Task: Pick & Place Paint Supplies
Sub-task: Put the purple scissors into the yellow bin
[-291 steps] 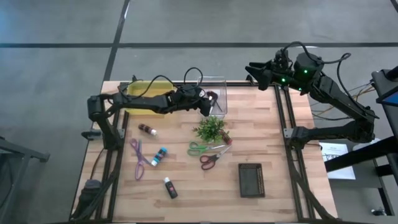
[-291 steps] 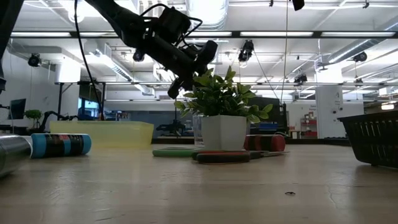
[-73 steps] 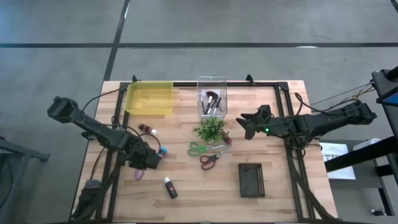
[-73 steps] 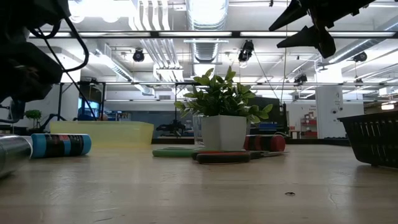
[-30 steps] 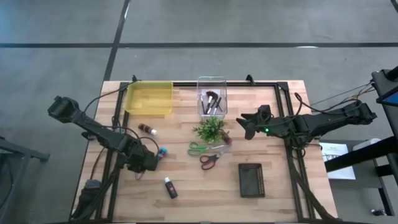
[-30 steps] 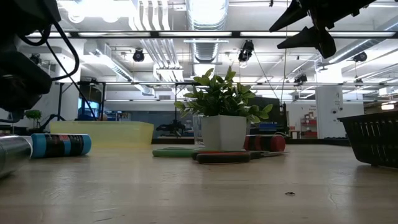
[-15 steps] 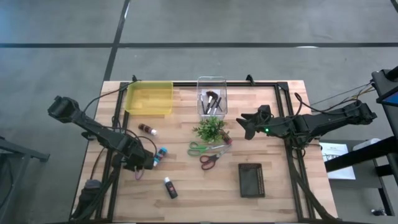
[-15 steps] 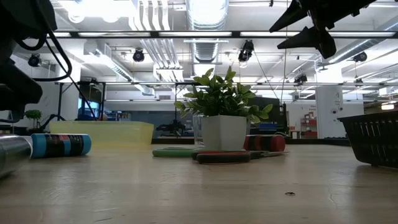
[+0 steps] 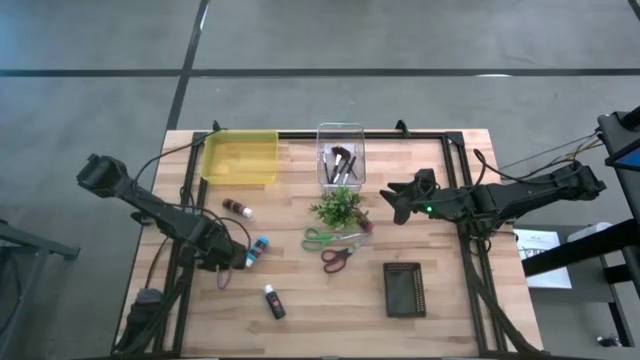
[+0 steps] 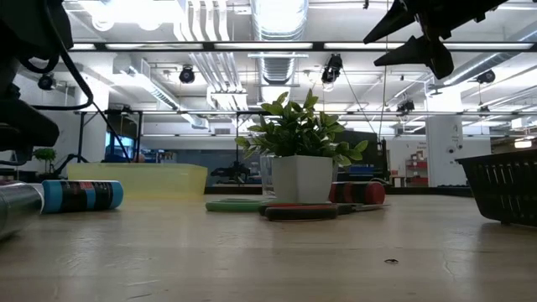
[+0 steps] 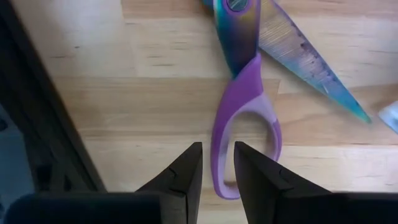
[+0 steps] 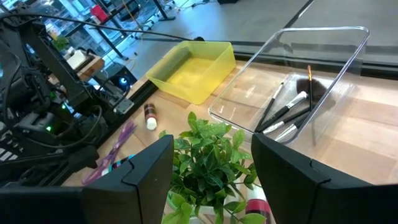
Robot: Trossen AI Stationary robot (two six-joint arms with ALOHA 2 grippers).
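The wooden table carries the supplies. Far side: a yellow tray, bare inside, and a clear bin holding the brushes. The right arm waits raised beside the potted plant, its right gripper parted and holding nothing. Over the last seconds the left arm has moved a long way from the clear bin and down to the purple scissors; its left gripper now sits low with narrowly parted fingers straddling one handle loop of the purple scissors, which appear to lie flat on the wood, seemingly not yet clamped. A grasp looks imminent. Blue tube, brown tube and black tube remain loose.
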